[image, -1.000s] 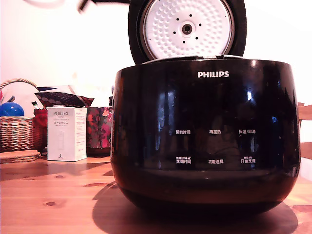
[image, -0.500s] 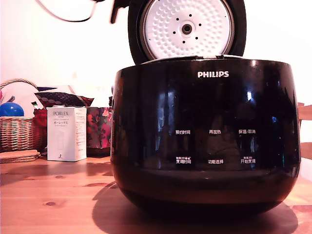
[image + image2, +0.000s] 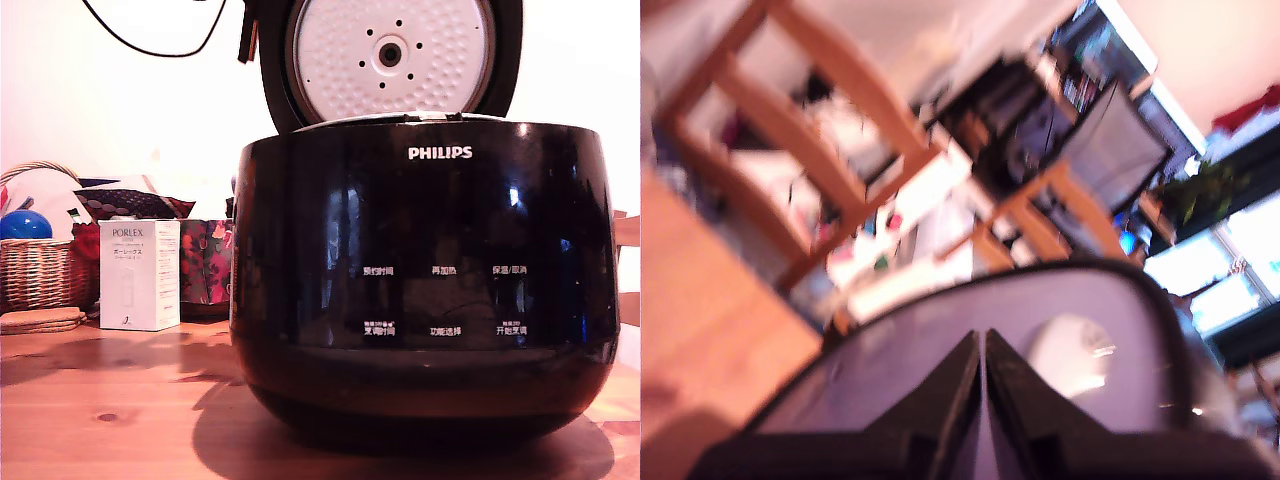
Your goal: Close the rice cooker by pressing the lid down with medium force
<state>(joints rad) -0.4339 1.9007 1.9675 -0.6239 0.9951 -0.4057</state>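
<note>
Lid: the lid (image 3: 390, 62) stands raised over the rice cooker (image 3: 420, 290), filling the upper centre of the exterior view; its white inner face looks toward the camera.
My claw: my gripper (image 3: 982, 345) has its fingers pressed together, tips against the lid's glossy outer side (image 3: 1040, 350) at the bottom of the wrist view.
Cable: a black cable (image 3: 150, 45) loops through the upper left of the exterior view, beside the lid.
Left side: a white box (image 3: 139, 274), a wicker basket (image 3: 40, 270) and a floral box (image 3: 203, 262) crowd the middle left.
Free room: bare wooden table (image 3: 100, 400) at lower left lies open.
</note>
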